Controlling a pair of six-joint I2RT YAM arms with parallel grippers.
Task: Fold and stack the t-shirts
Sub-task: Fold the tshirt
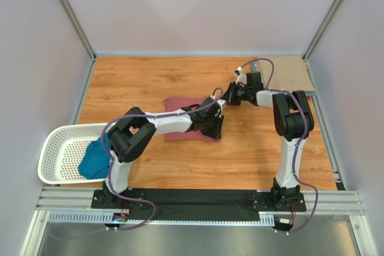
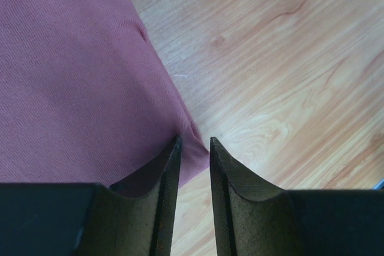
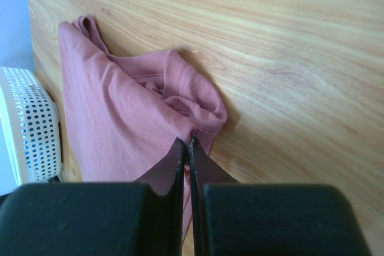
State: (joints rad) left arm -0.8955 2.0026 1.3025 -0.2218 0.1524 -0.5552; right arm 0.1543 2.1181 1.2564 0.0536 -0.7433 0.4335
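Now, close left gripper [image 2: 195, 142] jaws, narrowly parted, on near-right corner of rose t-shirt [image 2: 72, 76] lying at centre of worktop [image 2: 288, 58]. Hold right gripper [image 3: 186, 143] jaws pinched shut on far-right corner. Then open right gripper, leaving t-shirt on worktop.

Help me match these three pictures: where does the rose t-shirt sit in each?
Top external: rose t-shirt at mid-table, just left of centre.
Left wrist: fills the upper left, corner at lower centre.
Right wrist: left of centre, bunched.
Shared landmark: wooden table in all; white basket in top and right wrist only.
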